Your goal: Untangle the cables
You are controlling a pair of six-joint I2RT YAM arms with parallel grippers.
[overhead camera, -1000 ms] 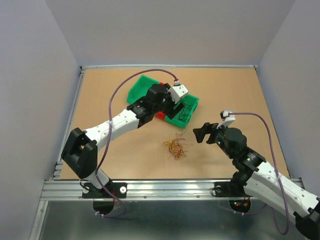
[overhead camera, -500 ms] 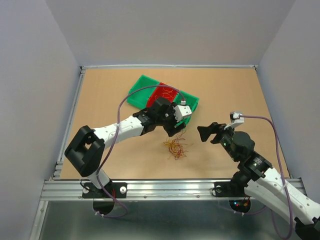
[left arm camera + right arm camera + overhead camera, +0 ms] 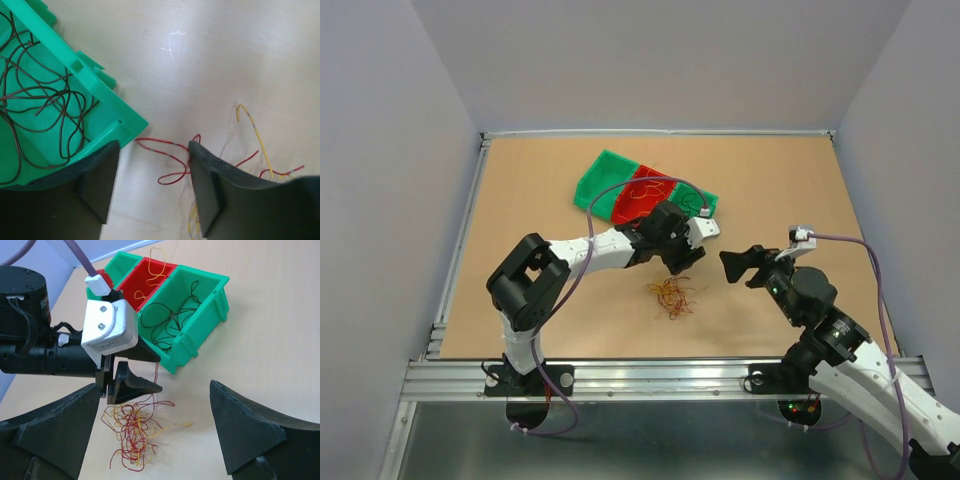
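red, orange and yellow cables [image 3: 670, 297] lie in a loose knot on the bare table [image 3: 540, 180], near its middle and a little in front of the green bin [image 3: 605, 180]. one red strand [image 3: 167, 155] trails out of the knot toward the bin's corner and ends in a small loop.

they look almost weightless, thin and springy, and the curls probably hook on one another, so lifting from the middle would likely drag the whole clump. a free end or an outlying loop seems the better hold, and the pinch must be firm because so fine a wire slips easily.

the left gripper [image 3: 152, 190] hangs low just over that red strand, jaws apart with the loop lying between them, nothing pinched. the right gripper [image 3: 740, 268] waits beside the knot on the other side, spread wide and empty.

further out, the bin's end green compartment [image 3: 212, 287] holds black strands [image 3: 172, 322], and the red compartment [image 3: 167, 267] beside it holds a yellow curl.
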